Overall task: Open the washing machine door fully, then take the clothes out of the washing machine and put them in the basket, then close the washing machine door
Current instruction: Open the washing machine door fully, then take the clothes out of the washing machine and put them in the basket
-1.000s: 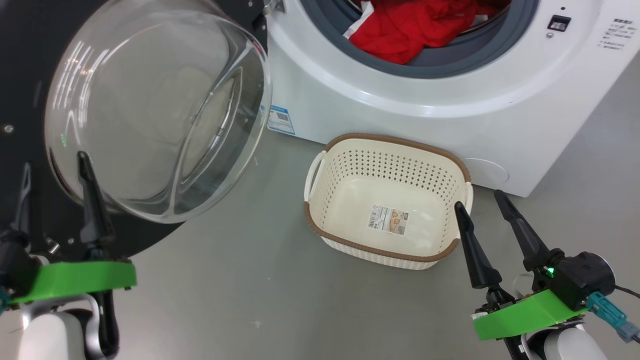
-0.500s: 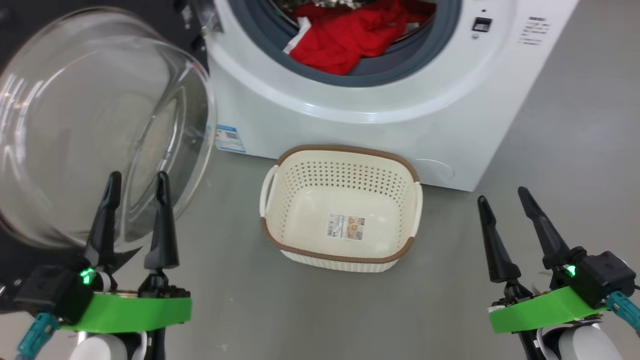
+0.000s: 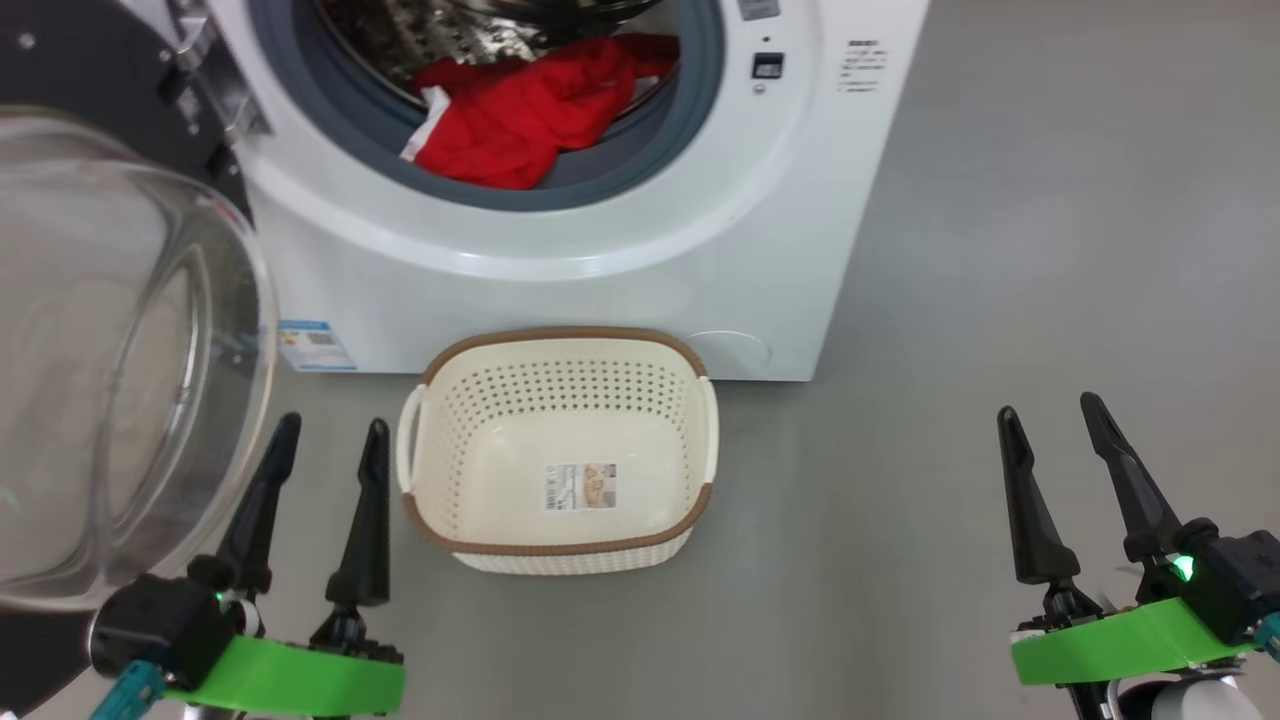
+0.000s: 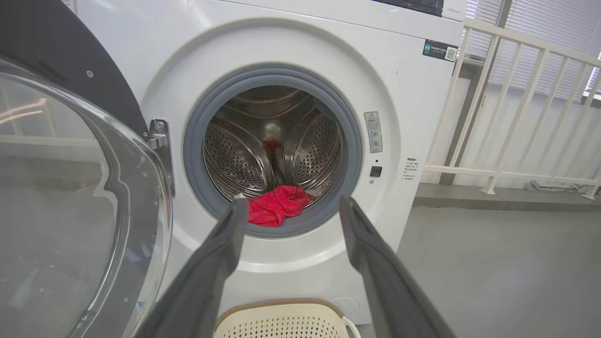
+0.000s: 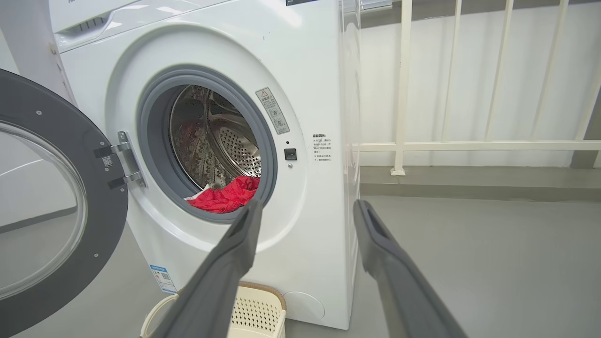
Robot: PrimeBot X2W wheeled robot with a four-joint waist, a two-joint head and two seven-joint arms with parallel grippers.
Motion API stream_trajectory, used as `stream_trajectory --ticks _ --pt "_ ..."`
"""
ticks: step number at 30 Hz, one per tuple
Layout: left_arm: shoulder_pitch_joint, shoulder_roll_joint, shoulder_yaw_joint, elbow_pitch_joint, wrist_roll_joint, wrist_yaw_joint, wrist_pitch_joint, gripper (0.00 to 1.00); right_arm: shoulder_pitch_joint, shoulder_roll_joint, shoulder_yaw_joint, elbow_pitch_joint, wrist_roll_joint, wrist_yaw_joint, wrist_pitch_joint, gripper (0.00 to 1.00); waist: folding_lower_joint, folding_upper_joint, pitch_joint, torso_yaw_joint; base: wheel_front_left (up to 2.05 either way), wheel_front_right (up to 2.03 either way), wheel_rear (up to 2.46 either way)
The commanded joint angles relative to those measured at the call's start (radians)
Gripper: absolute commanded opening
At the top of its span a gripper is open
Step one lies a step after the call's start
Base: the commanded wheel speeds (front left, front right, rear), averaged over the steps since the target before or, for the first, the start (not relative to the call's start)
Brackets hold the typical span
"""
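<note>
On the grey floor [image 3: 1000, 250] before the robot, stock as follows. Washing machine [image 3: 560, 270]: one, white, front-loading, mouth uncovered. Washing machine door [image 3: 120, 350]: one, swung wide to the robot's left, glass bulge facing out, touched by nothing. Clothes [image 3: 520, 120]: one red heap with a white part, lying at the front lip of the drum [image 4: 235, 159] against the grey ring [image 3: 600, 162]; the number of garments in it cannot be told. Basket [image 3: 545, 548]: one, cream with a brown rim, standing just before the machine's foot below the mouth, holding nothing but one paper label [image 3: 580, 487]. Left pincer [image 3: 332, 425]: one, two dark fingers spread, nothing between them. Right pincer [image 3: 1048, 408]: one, likewise spread and bare. Change noted: a second ago the left pincer's fingers stood across the door's glass; it has since shifted to the right edge of the glass in the head view. The head camera has also swung, so machine and basket sit further left in that view, a move of the camera and not of the goods. Reading: the opening step looks finished. No garment has left the drum, so the reach inside appears next, with closing last.
</note>
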Motion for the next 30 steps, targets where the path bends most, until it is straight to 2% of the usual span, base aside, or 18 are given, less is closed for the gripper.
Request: stream_trajectory --ticks 1,17,30 --pt "0.011 0.024 0.036 -0.016 0.01 0.01 0.004 1.0 0.0 0.0 0.016 -0.032 0.003 0.006 -0.006 1.0 0.0 0.0 -0.025 -0.06 0.0 0.0 0.0" --pt "0.137 0.056 0.042 -0.035 0.041 0.049 0.007 1.0 0.073 0.0 0.005 -0.061 -0.003 0.006 -0.006 1.0 0.0 0.0 -0.074 -0.163 0.0 0.0 0.0" --pt "0.185 0.074 0.037 -0.041 0.058 0.071 0.007 1.0 0.118 0.0 0.019 -0.077 -0.002 0.006 -0.006 1.0 0.0 0.0 -0.107 -0.205 0.0 0.0 0.0"
